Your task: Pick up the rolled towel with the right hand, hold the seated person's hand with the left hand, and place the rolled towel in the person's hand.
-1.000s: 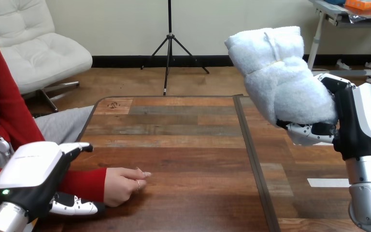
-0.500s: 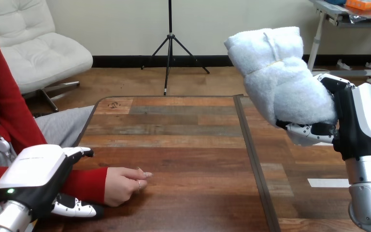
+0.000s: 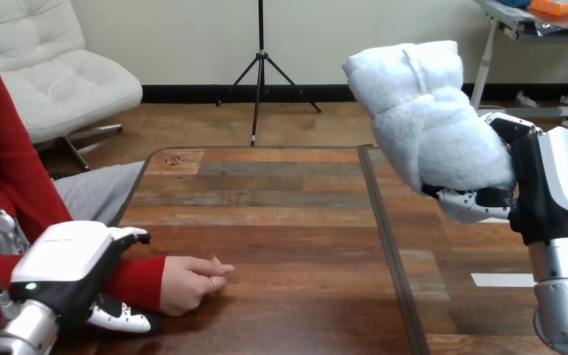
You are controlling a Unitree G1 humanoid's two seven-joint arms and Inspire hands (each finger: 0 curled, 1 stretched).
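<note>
Currently your right hand (image 3: 551, 185) stands raised at the view's right, well above the worktop (image 3: 281, 222), its white-shelled back turned outward. Its fingers (image 3: 470, 201) are curled under and round the rolled towel (image 3: 429, 111), which is clamped against the palm. The towel is white and bulky; it leans up and to the left from the grip, with its upper end well clear of the hand. Nothing else touches it, and it is well apart from the person's hand (image 3: 188, 285).

Your left hand (image 3: 66, 266) sits at the lower left corner, back upward, lying over the person's red sleeve (image 3: 137, 281) just behind the wrist. Its fingers are spread open around the sleeve and do not grip it yet.

The person's hand lies on the worktop just beyond your left hand, loosely closed and pointing right, holding nothing. Between it and the towel the boards lie bare, crossed by a dark seam (image 3: 384, 244) running front to back. A short strip of white tape (image 3: 499, 279) lies on the boards below your right hand.
</note>
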